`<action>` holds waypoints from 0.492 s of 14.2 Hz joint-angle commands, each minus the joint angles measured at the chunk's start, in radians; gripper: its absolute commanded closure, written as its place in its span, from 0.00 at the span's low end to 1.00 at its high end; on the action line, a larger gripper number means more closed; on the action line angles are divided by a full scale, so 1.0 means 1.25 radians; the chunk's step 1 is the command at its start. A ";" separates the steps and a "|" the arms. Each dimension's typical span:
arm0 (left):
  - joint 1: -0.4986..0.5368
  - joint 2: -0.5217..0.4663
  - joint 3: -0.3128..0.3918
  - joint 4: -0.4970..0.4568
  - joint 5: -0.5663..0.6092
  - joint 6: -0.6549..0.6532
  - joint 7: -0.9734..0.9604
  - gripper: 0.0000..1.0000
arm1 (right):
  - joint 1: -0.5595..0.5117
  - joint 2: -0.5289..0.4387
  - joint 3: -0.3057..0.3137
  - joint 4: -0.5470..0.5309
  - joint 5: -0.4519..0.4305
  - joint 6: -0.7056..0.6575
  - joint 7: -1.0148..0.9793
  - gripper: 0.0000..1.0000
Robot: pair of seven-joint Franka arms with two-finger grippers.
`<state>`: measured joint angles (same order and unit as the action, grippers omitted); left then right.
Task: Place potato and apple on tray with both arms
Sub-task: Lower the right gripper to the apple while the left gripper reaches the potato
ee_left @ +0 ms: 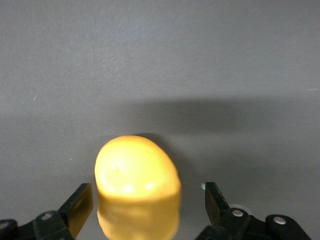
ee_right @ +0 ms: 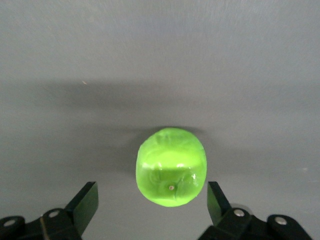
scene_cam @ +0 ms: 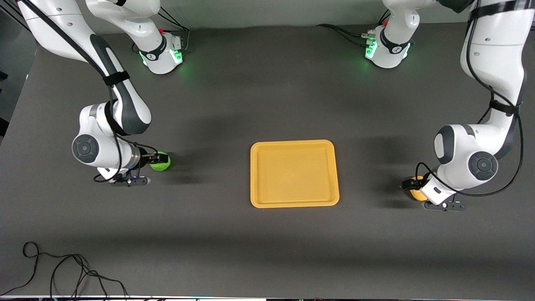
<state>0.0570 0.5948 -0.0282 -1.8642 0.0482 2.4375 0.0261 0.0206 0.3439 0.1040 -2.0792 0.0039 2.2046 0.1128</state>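
Note:
The orange-yellow tray [scene_cam: 294, 173] lies flat in the middle of the table with nothing on it. The green apple [scene_cam: 163, 166] rests on the table toward the right arm's end. My right gripper [scene_cam: 156, 159] is lowered over it; in the right wrist view the apple [ee_right: 171, 166] sits between the open fingers [ee_right: 85, 205] with gaps on both sides. The yellow potato [scene_cam: 416, 193] lies on the table toward the left arm's end, partly hidden under my left gripper [scene_cam: 411, 185]. In the left wrist view the potato [ee_left: 137, 185] stands between the open fingers [ee_left: 215, 202], untouched.
A loose black cable [scene_cam: 62, 271] curls on the table near the front edge at the right arm's end. The two arm bases [scene_cam: 163, 54] [scene_cam: 386, 50] glow green along the back edge. Dark bare tabletop surrounds the tray.

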 commanded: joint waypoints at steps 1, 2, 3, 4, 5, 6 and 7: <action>0.016 -0.012 -0.001 -0.050 0.003 0.065 0.001 0.00 | 0.006 0.002 -0.003 -0.041 0.001 0.041 0.013 0.01; 0.016 -0.008 -0.001 -0.051 0.003 0.067 0.000 0.00 | 0.006 0.009 -0.003 -0.046 -0.002 0.046 0.010 0.01; 0.015 -0.008 -0.001 -0.050 0.002 0.067 -0.001 0.02 | 0.009 0.014 -0.006 -0.047 -0.004 0.050 0.012 0.01; 0.014 -0.010 -0.001 -0.051 0.002 0.067 -0.007 0.11 | 0.011 0.019 -0.008 -0.046 -0.012 0.050 0.013 0.01; 0.014 -0.012 -0.001 -0.050 0.002 0.064 -0.020 0.25 | 0.011 0.022 -0.010 -0.046 -0.021 0.052 0.013 0.01; 0.013 -0.016 -0.001 -0.050 0.002 0.057 -0.028 0.39 | 0.009 0.027 -0.010 -0.046 -0.024 0.065 0.013 0.01; 0.012 -0.024 -0.002 -0.050 0.003 0.050 -0.037 0.50 | 0.009 0.036 -0.011 -0.046 -0.024 0.077 0.014 0.01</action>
<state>0.0766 0.6034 -0.0293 -1.9024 0.0484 2.5071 0.0132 0.0211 0.3773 0.1010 -2.1326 -0.0060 2.2644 0.1132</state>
